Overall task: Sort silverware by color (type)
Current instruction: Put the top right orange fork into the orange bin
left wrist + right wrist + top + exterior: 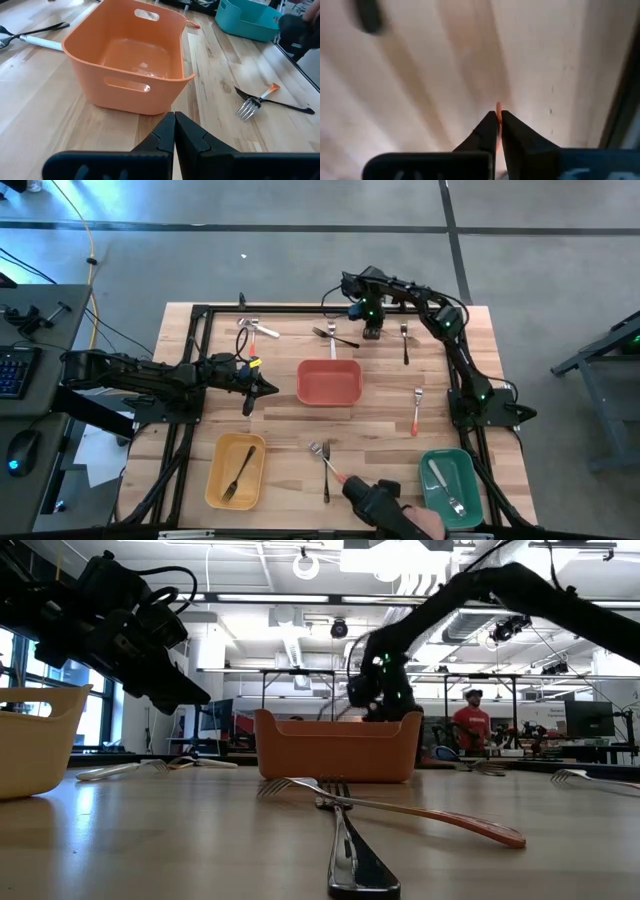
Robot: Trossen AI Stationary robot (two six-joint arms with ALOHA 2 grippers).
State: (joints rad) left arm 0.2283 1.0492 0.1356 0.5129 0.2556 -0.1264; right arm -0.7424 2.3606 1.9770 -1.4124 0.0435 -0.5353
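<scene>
Gripping: right gripper (498, 116) pinches an orange-handled utensil (498, 106) at the far edge, apparently for lifting.
Waiting: left gripper (174, 120) pressed together beside the red bin (125, 95).

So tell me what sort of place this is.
Probably a robotics lab or workshop: a wooden table with two dark arms mounted on it, a keyboard on a side desk, and open-ceiling workspace with monitors and a person behind.

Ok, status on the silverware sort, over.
Left gripper shut, idle beside red bin. Right gripper shut on orange handle, far side. Gloved hand near green bin.
</scene>
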